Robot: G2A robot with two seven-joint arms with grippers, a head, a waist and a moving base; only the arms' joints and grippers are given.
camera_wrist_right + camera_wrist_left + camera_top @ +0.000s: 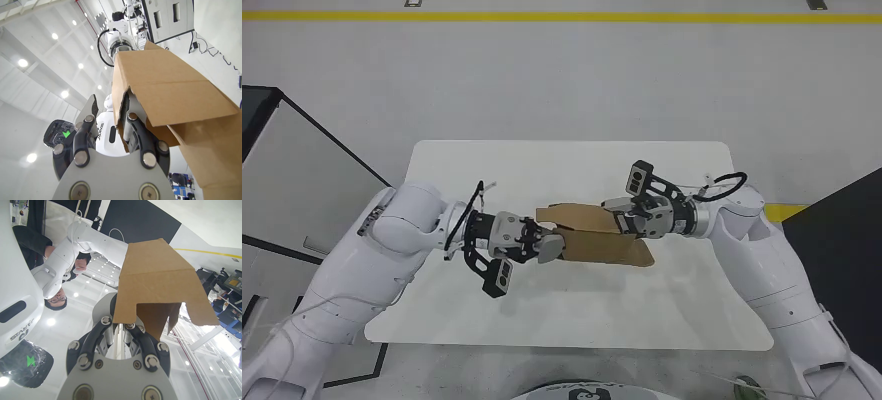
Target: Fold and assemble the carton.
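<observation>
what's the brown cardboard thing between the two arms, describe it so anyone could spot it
On the white rounded table, look to the middle. The partly folded brown cardboard carton spans between the left gripper, pinching one end, and the right gripper at the other. It is the only brown thing against white surroundings.

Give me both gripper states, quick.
Left gripper: shut on the carton edge.
Right gripper: open, straddling a carton wall.
</observation>
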